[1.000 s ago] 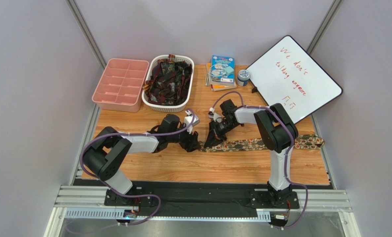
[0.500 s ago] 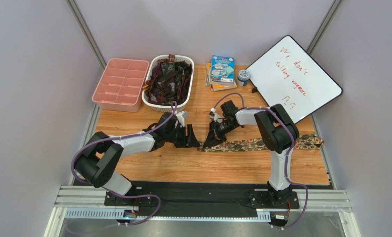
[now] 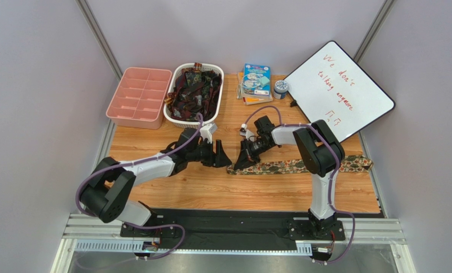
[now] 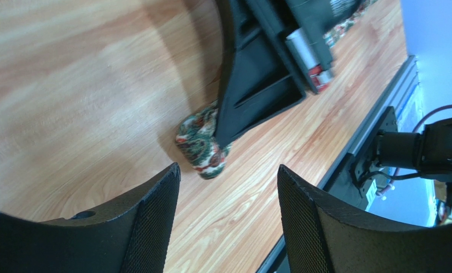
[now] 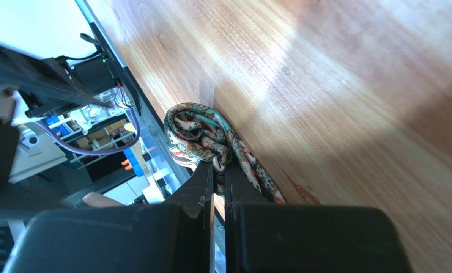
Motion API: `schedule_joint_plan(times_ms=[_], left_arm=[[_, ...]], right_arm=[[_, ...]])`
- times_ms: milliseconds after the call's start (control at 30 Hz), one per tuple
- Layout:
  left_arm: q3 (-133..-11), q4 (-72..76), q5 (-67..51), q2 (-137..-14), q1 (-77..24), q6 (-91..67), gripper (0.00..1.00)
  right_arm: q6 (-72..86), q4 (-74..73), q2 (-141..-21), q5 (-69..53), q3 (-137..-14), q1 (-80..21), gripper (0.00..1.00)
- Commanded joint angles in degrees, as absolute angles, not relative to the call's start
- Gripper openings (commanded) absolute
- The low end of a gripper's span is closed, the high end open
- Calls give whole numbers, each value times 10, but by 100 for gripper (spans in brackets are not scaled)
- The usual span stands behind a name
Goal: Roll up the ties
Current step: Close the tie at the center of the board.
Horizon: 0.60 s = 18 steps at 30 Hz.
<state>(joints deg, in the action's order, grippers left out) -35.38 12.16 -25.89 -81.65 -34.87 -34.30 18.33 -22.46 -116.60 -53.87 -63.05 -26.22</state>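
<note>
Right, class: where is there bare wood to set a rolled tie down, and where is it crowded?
Bare wood: the strip between the tie and the table's near edge, and in front of the pink tray. Crowded: the back, with basket, books, whiteboard.

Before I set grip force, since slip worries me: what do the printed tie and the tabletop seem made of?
The tie: soft woven fabric, maybe silk or polyester; it folds limply at its rolled end, slight sheen. The tabletop: wood or wood-look laminate, smooth; grain lines and glare show, which is unclear.
</note>
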Motion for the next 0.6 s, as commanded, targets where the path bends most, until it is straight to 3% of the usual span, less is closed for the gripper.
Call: schedule_joint_plan(times_ms=[0, 367, 567], left_arm=[[-333, 167, -268, -864, -348, -405, 68], [-355, 170, -268, -928, -348, -452, 63], [-367, 164, -266, -958, -348, -471, 50]], right_arm=[[139, -207, -1187, -448, -599, -267, 0], [149, -192, -1163, -423, -606, -270, 6], [158, -172, -1142, -412, -594, -278, 9]])
